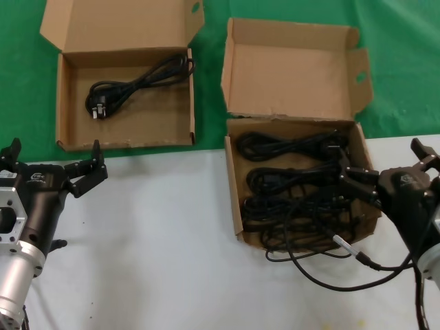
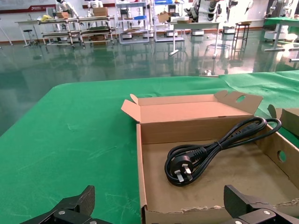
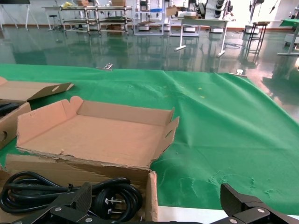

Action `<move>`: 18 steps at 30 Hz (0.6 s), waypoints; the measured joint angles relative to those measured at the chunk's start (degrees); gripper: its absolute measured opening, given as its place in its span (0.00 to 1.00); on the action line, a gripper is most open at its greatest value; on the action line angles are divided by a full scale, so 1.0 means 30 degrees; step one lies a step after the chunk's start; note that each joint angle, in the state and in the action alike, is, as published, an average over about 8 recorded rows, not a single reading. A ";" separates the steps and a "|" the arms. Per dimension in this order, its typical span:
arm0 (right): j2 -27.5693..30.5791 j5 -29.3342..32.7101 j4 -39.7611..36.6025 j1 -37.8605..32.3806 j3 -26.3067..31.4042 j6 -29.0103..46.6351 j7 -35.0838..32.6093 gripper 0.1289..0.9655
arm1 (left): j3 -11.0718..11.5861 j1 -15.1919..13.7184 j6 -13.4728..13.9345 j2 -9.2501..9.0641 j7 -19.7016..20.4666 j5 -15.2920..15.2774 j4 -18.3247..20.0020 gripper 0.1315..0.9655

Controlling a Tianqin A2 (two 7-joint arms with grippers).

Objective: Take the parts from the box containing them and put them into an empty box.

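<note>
Polished dark-green floor [image 2: 117, 56] reflects overhead light. Metal shelving racks [image 2: 70, 28] stand at upper left of the left wrist frame; a white workbench [image 3: 201, 21] and a stool [image 3: 254, 32] at upper right of the right wrist frame.

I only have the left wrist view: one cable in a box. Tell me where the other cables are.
Observer: The head view shows several cables piled in the ragged box, to the right of yours.
Operator: Report the right pincer.
Observer: The right pincer is open, low over those cables at that box's right wall.
Operator: Place my left pincer from above.
Observer: The left pincer is open, over the table just short of the left box.
</note>
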State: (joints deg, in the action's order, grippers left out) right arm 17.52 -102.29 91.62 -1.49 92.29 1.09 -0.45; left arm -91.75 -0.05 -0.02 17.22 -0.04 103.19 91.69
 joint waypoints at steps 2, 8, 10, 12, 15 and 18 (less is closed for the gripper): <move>0.0000 0.0000 0.0000 0.0000 0.0000 0.0000 0.0000 1.00 | 0.0000 0.0000 0.0000 0.0000 0.0000 0.0000 0.0000 1.00; 0.0000 0.0000 0.0000 0.0000 0.0000 0.0000 0.0000 1.00 | 0.0000 0.0000 0.0000 0.0000 0.0000 0.0000 0.0000 1.00; 0.0000 0.0000 0.0000 0.0000 0.0000 0.0000 0.0000 1.00 | 0.0000 0.0000 0.0000 0.0000 0.0000 0.0000 0.0000 1.00; 0.0000 0.0000 0.0000 0.0000 0.0000 0.0000 0.0000 1.00 | 0.0000 0.0000 0.0000 0.0000 0.0000 0.0000 0.0000 1.00; 0.0000 0.0000 0.0000 0.0000 0.0000 0.0000 0.0000 1.00 | 0.0000 0.0000 0.0000 0.0000 0.0000 0.0000 0.0000 1.00; 0.0000 0.0000 0.0000 0.0000 0.0000 0.0000 0.0000 1.00 | 0.0000 0.0000 0.0000 0.0000 0.0000 0.0000 0.0000 1.00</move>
State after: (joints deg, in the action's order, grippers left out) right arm 17.52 -102.29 91.62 -1.49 92.29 1.09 -0.45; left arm -91.75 -0.05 -0.02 17.22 -0.04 103.19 91.69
